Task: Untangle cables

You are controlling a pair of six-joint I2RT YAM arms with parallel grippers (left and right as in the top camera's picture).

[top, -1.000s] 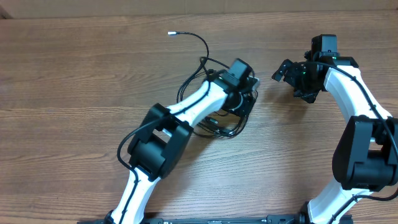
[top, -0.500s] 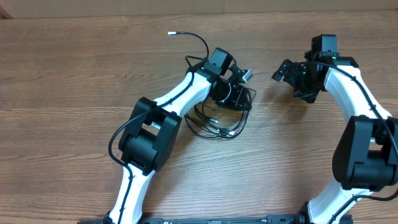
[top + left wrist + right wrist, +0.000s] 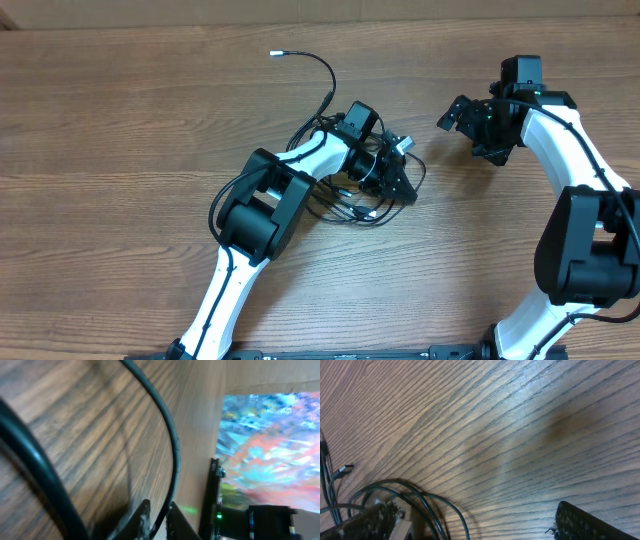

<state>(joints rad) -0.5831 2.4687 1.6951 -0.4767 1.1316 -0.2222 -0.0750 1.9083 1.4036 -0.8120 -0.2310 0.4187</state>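
Observation:
The cables (image 3: 350, 207) are thin black cords in a tangle at the table's middle. One strand (image 3: 330, 75) arcs to the far side and ends in a silver tip (image 3: 277, 53). My left gripper (image 3: 403, 180) is low at the tangle's right edge. In the left wrist view its jaws (image 3: 157, 521) are slightly open around one thin black cable (image 3: 173, 450). My right gripper (image 3: 452, 113) hovers to the right of the tangle, open and empty. In the right wrist view the fingers (image 3: 472, 521) are wide apart, with cable loops (image 3: 427, 505) and a small plug tip (image 3: 343, 469) to the left.
The wooden table (image 3: 120, 150) extends bare to the left and front. The right arm's body (image 3: 580, 170) stands along the right side. A thick black cord (image 3: 35, 460) crosses close to the left wrist camera.
My left gripper has moved right and toward the front, from the tangle's far side to its right edge, pulling a cable strand with it. The right arm has not moved.

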